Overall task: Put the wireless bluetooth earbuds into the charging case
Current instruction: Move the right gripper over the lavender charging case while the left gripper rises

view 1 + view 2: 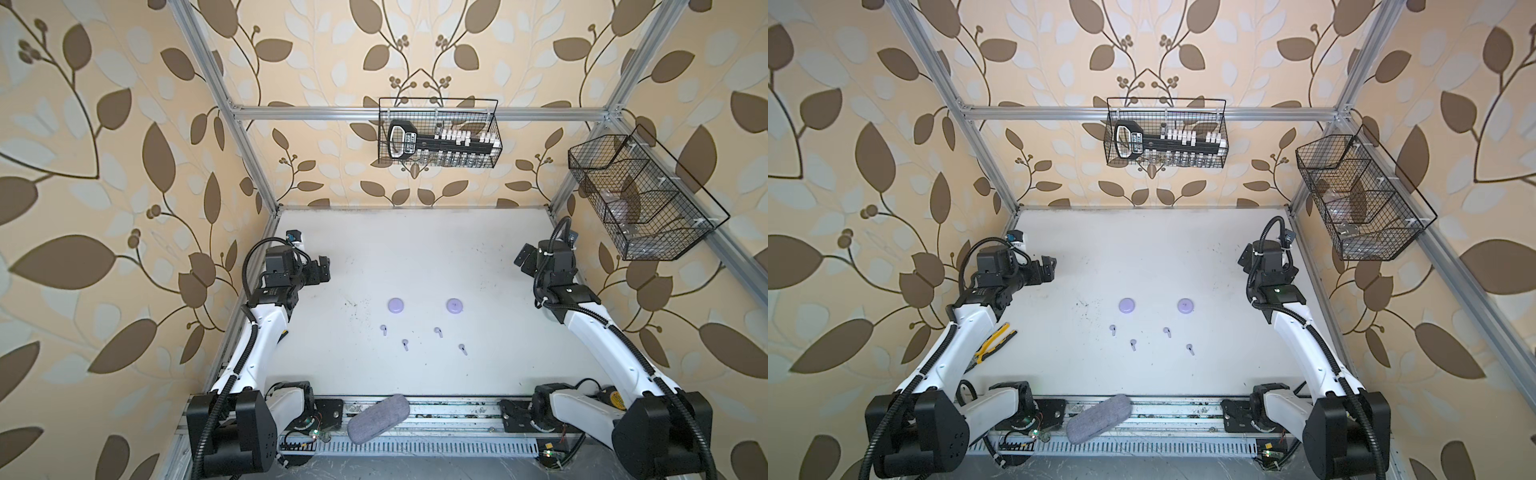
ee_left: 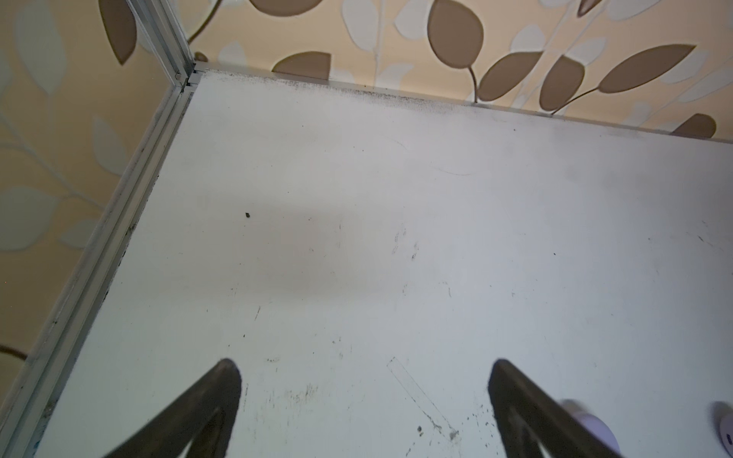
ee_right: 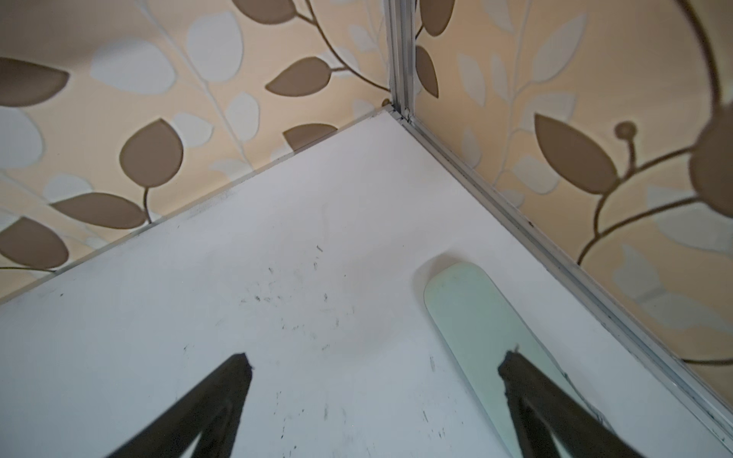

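Both arms sit drawn back at the sides of the white table [image 1: 415,249], which leaves the middle of the workspace clear from above. The left gripper [image 1: 323,270] hangs over bare table on its own side. Its wrist view shows the jaws spread wide with nothing between them, and the fingertips [image 2: 228,368] frame only scuffed surface. The right gripper [image 1: 522,258] is parked near the far right corner, equally wide and empty. In its wrist view a pale green oblong object [image 3: 464,317] lies flat just beside the frame rail, partly behind one fingertip, and I cannot tell what it is. The earbuds [image 1: 437,331] – four tiny lavender pieces – lie loose in a ragged row near the centre, each apart from the others, with stems pointing roughly toward the arm bases. Just beyond them sit two round lavender cases, the left case [image 1: 396,305] and the right case [image 1: 454,306]. From above both look closed, so a lid probably has to be opened before any earbud goes in. Two earbuds lie on each side of the middle, which would let each arm work its own half. A grey pouch [image 1: 378,417] rests on the front rail, well apart from the task. Nothing has been picked up yet, and the wide jaws suit a first approach.
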`<state>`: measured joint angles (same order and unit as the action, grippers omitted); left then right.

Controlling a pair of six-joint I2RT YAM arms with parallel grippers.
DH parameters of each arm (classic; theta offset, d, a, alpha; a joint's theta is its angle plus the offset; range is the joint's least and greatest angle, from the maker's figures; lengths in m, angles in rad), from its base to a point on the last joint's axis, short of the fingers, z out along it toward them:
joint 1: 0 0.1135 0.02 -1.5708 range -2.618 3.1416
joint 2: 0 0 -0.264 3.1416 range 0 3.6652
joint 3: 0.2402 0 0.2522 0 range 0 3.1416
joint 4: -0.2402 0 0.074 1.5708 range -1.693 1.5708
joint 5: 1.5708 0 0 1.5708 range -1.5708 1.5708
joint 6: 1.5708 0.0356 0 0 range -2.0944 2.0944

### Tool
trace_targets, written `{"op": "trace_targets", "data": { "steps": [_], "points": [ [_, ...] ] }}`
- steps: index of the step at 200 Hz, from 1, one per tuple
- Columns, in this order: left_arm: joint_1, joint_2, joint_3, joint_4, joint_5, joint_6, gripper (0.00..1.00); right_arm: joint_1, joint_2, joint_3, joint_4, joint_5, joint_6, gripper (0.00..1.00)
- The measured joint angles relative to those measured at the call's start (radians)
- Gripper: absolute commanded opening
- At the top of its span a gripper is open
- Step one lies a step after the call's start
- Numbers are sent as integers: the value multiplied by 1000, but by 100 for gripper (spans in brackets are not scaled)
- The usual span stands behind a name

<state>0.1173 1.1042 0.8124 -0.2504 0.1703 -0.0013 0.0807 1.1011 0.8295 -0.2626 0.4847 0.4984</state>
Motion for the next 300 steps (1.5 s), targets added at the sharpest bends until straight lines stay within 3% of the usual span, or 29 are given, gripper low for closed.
{"op": "trace_targets", "data": {
  "steps": [30,71,143,211,249,300],
  "points": [
    [0,47,89,-152,5,-1,99,37,-74,4,-110,-16,29,100],
    [0,162,205,-330,49,65,99,201,-99,34,-178,26,21,100],
    [0,102,175,-375,41,100,99,404,-70,55,-237,122,22,100],
    [0,156,228,-409,200,114,99,440,-35,75,-251,105,43,100],
    [-1,233,318,-446,314,133,87,461,35,75,-252,46,34,100],
    [-43,304,360,-512,395,160,86,542,153,74,-230,-33,1,100]
  ]
}}
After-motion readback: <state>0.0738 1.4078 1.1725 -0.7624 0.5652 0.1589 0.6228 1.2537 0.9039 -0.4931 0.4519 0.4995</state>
